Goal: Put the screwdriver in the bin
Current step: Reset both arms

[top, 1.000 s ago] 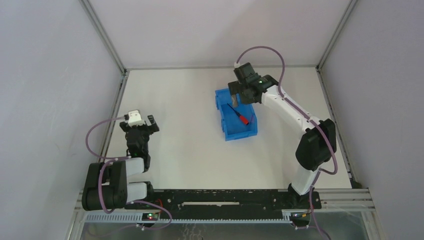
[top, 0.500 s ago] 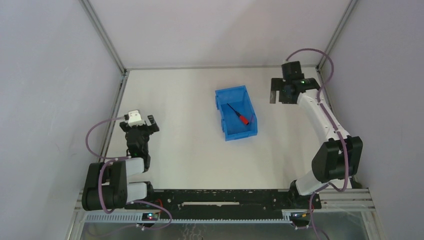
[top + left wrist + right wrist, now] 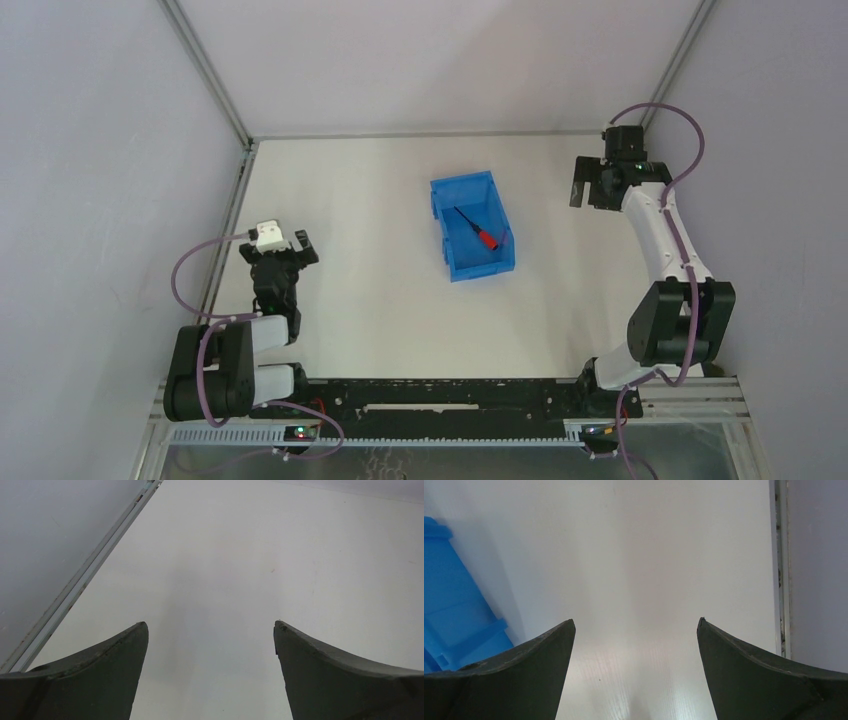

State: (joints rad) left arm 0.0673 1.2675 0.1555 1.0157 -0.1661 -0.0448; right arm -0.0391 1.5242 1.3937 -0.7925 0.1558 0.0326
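Note:
The blue bin (image 3: pixel 462 190) stands near the middle of the table. The screwdriver (image 3: pixel 477 230), with a red handle and thin black shaft, lies inside it, slanted. My right gripper (image 3: pixel 589 196) is open and empty, well to the right of the bin near the far right side. In the right wrist view (image 3: pixel 635 625) only bare table lies between the fingers, and the bin's outer wall (image 3: pixel 454 610) shows at the left edge. My left gripper (image 3: pixel 287 246) is open and empty at the left side; the left wrist view (image 3: pixel 210 625) shows only bare table.
Grey enclosure walls and metal frame rails (image 3: pixel 245 160) border the white table. A rail (image 3: pixel 780 570) runs close to the right of the right gripper. Another rail (image 3: pixel 80 580) runs to the left of the left gripper.
My right gripper has moved from above the bin to the right, away from it, open and empty. The screwdriver stays in the bin. The left arm has not moved.

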